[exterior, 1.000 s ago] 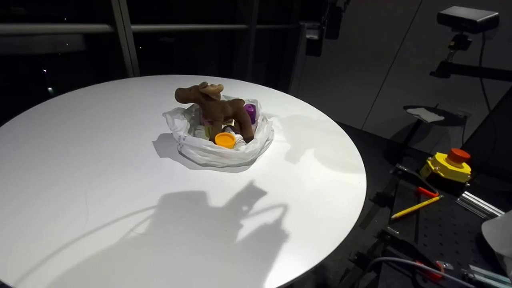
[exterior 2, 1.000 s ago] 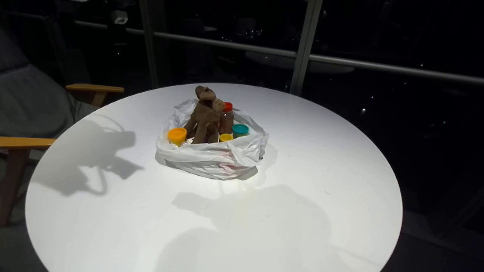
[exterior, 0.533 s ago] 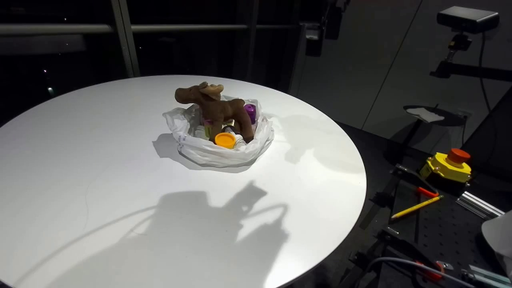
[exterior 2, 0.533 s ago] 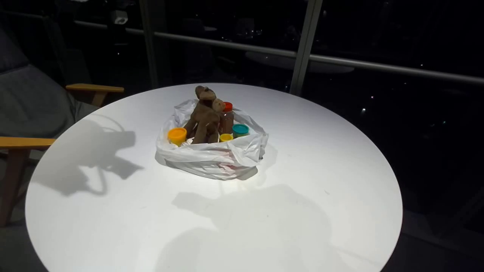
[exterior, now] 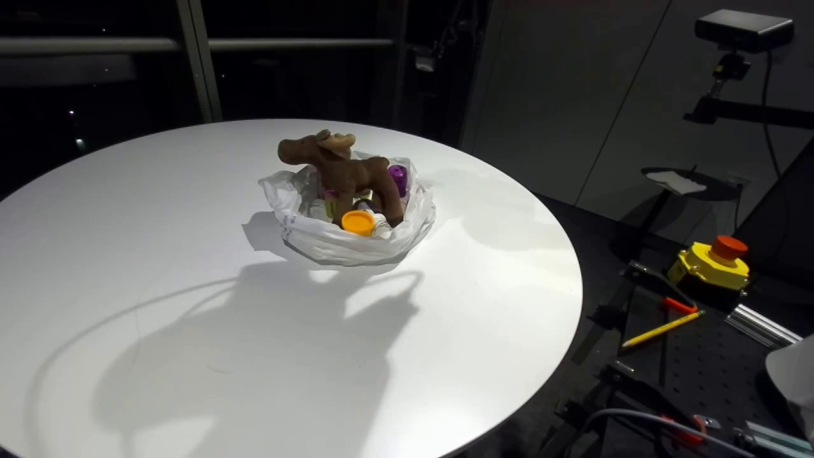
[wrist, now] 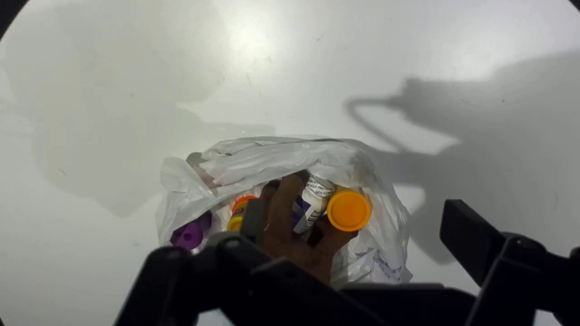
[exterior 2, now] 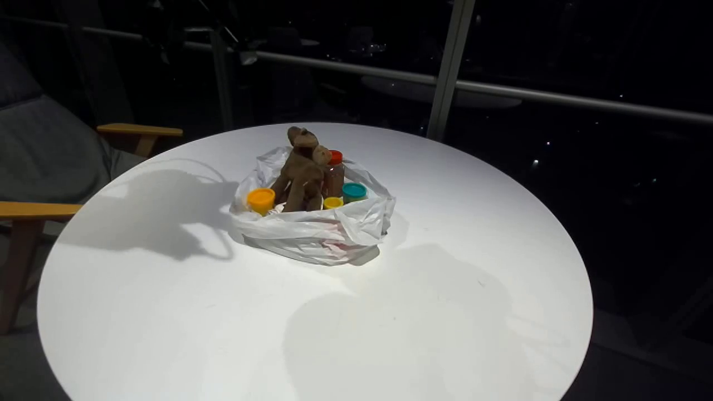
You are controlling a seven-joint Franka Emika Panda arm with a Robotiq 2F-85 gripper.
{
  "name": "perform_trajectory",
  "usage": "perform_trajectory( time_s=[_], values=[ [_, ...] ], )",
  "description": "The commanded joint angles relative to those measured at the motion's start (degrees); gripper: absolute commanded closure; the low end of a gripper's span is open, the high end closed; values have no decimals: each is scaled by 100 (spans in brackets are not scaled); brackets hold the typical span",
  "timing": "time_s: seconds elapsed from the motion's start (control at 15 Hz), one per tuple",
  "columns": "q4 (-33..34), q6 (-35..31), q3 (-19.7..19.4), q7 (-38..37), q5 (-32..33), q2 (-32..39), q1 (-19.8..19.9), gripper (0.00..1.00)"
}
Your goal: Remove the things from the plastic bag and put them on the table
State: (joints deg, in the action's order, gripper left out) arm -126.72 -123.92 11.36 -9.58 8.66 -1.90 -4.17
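The plastic bag (exterior: pixel 350 248) rests on the round white surface (exterior: pixel 159 203), its rim wrinkled and its mouth facing up. Inside the bag, the brown plush animal (exterior: pixel 359 175) stands upright, its head and upper body above the rim in both exterior views. The orange-lidded tub (exterior: pixel 358 223) is in the bag too, just beside the animal's legs and close to the rim. In an exterior view the red-lidded jar (exterior 2: pixel 335 181), with brown contents, stands in the bag next to the plush animal; a teal-lidded tub (exterior 2: pixel 354 192) and a yellow lid (exterior 2: pixel 333 203) show between the jar and the bag's near wall. A purple piece (exterior: pixel 399 180) sits in the bag by the animal's rear. In the wrist view a white bottle (wrist: pixel 317 197) with printed text is in the bag near the orange-lidded tub; whether they touch I cannot tell. The end effector (wrist: pixel 352 222) is above the bag with its 2 jaws well apart: 1 jaw covers part of the bag from the camera, while the 2nd shows against the surface just beside it. A broad shadow (exterior: pixel 305 331) falls on the surface, reaching the bag. Well apart from the bag, beyond the edge of the surface, are a chair (exterior 2: pixel 53 150), a yellow box (exterior: pixel 711 268) with a red button (exterior: pixel 729 248) and a pencil (exterior: pixel 663 329).
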Motion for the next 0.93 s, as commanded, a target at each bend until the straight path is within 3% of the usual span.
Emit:
perform_trajectory(
  time_s=[0.0,0.33,0.87],
  values=[
    [871,-382,-267,714,-307,1136,-49,0],
    [1676,-685,-411,1177,-459,2392,-48,0],
    [2579,-1240,-977,591,241,3462,-373,0]
  ],
)
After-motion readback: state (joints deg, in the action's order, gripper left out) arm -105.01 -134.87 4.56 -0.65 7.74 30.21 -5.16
